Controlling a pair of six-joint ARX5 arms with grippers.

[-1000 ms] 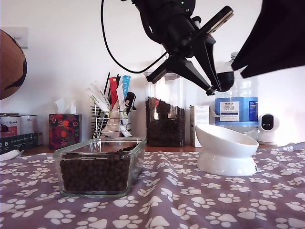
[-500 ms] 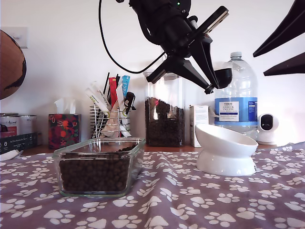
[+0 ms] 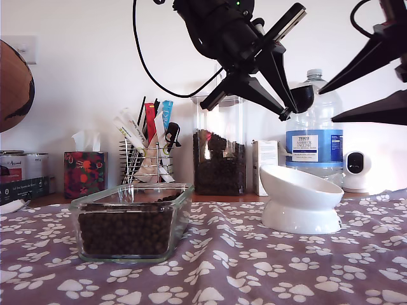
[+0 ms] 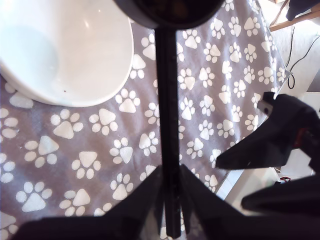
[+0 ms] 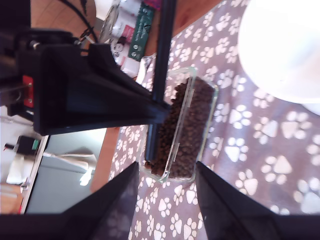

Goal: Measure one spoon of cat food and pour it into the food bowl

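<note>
A grey-purple cloth printed with white paw marks [image 3: 254, 260] is spread over the table, against a plain white wall. Taking the rectangular clear glass dish [image 3: 131, 222] as landmark, one such dish is seen on the cloth, filled with small round dark brown kibble pellets [image 3: 127, 232]. Behind the dish a floral tissue box [image 3: 84, 173] and a wire holder of coloured sticks and sachets [image 3: 147, 149] are set, and behind it towards the exterior view's right one tall clear jar of kibble [image 3: 220, 152] stands. Above and to the exterior view's right of the dish, the black plastic measuring scoop [image 3: 291, 57] is pinched by its handle in my first gripper [image 3: 280, 76]; one scoop is counted. Its long axis is tilted, the small round cup [image 3: 303, 98] at the upper end towards the exterior view's right, the handle sloping down away from it. Its contents cannot be made out. Well to the exterior view's right of the dish, one glossy white ceramic bowl with tilted rim [image 3: 299, 200] rests on the cloth, below the cup; a large water bottle [image 3: 314, 133] stands behind it. My second gripper [image 3: 372, 86] is held spread, farthest from the dish.
</note>
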